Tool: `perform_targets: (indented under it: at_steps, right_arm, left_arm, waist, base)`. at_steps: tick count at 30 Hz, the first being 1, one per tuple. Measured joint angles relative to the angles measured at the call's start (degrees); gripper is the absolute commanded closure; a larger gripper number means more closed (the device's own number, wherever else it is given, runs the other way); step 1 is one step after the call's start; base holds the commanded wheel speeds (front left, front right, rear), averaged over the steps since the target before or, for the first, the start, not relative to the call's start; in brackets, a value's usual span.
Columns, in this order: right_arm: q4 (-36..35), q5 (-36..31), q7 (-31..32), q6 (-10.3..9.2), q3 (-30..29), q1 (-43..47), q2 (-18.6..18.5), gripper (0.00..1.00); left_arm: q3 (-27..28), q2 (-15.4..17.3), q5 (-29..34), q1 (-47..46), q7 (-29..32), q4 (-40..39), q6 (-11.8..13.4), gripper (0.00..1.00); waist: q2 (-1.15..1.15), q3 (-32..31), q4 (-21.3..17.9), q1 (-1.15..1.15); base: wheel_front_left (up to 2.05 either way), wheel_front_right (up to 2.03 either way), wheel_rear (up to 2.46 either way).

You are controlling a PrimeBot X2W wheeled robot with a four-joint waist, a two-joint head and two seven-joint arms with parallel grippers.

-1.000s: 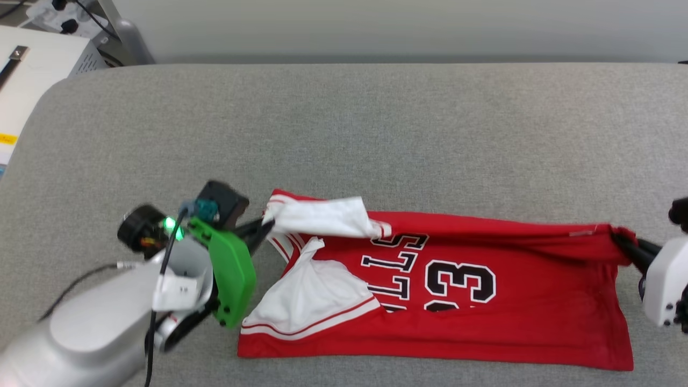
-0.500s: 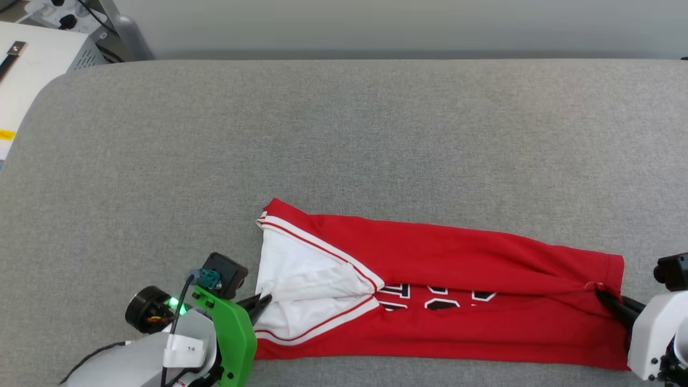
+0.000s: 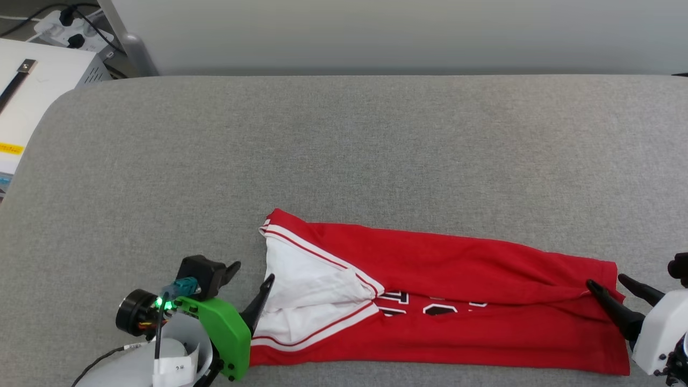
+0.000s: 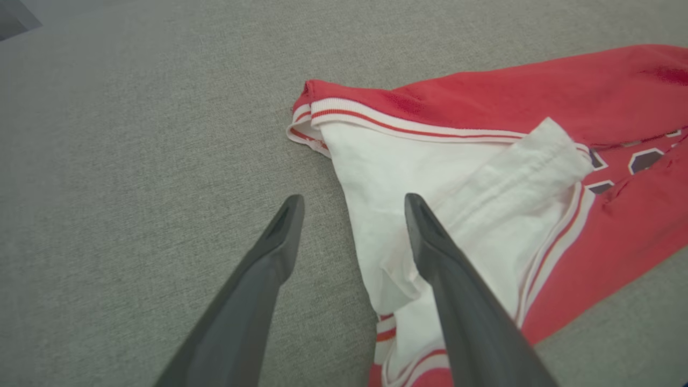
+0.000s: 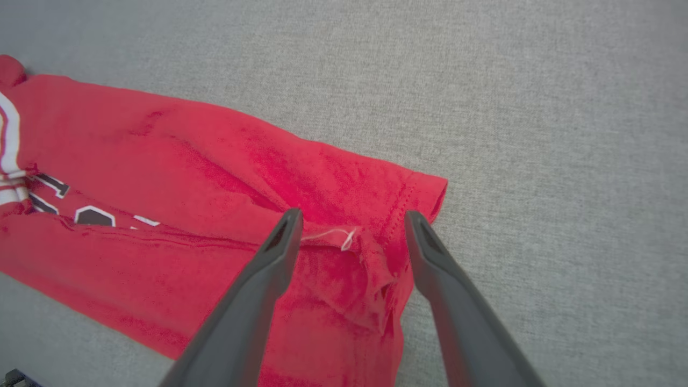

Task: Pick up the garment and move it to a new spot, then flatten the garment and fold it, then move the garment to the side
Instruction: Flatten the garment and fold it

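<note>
fold step: garment lies halved lengthwise; left pincer at its 9 o'clock, right pincer at 3 o'clock, both wide open, empty. likely next: grip an end for a crosswise fold.

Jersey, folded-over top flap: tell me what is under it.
Under the flap of the jersey, only slivers of the black lettering peek out; the rest is covered and unreadable. The white sleeve shows at its left end; how far it runs underneath is hidden.
</note>
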Motion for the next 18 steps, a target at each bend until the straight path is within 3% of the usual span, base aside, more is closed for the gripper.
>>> perform_targets:
  at_steps: [8,13,18]
  right_arm:
    - [-9.0,7.1,5.6,0.0,-8.2,4.7,-5.0,0.0]
    - [-7.9,15.0,13.7,0.0,-12.6,7.0,-5.9,0.0]
    - [-3.2,17.6,19.7,-0.01,-14.2,7.0,-6.3,0.0]
  left_arm:
    - [8.1,1.1,4.5,3.4,-5.1,-4.9,9.5,0.0]
    - [17.1,0.1,12.3,7.3,-5.1,-8.4,13.8,0.0]
    - [24.1,-3.2,20.0,12.8,-5.1,-12.2,17.4,0.0]
  waist:
    - [0.0,-2.2,0.4,0.0]
    - [0.0,-2.0,1.0,0.0]
    - [0.0,-1.0,1.8,0.0]
  base:
    - [0.0,0.0,0.0]
    - [0.0,0.0,0.0]
    - [0.0,0.0,0.0]
